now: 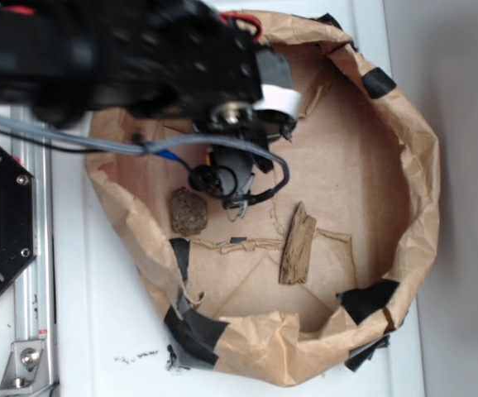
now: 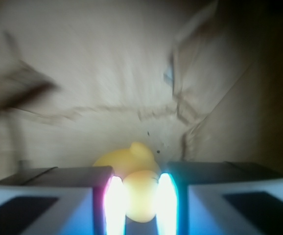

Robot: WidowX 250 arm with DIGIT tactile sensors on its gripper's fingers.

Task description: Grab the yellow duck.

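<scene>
- Exterior view: a crumpled brown paper basin (image 1: 404,149), patched with black tape, lies on a white surface (image 1: 98,331).
- The black robot arm (image 1: 123,58) reaches in from the upper left edge of the surface, over the upper left part of the basin.
- The claw (image 1: 237,198) points down at the paper floor near the basin's middle-left; from this side its tips are dark and I cannot tell their spacing, and the duck is hidden.
- A rough brown rock (image 1: 188,210) sits just beside the claw, toward the basin's left wall.
- A long piece of wood (image 1: 297,245) lies near the basin's lower middle, apart from the claw.
- A gray cable (image 1: 74,136) runs along the arm to the claw.
- Wrist view: the yellow duck (image 2: 140,196) sits between the two fingers (image 2: 116,205), at the bottom middle of the picture.
- Both fingers press against the duck's sides, so the claw is clamped on it.
- Beyond the duck, the creased paper floor (image 2: 107,63) is blurred.
</scene>
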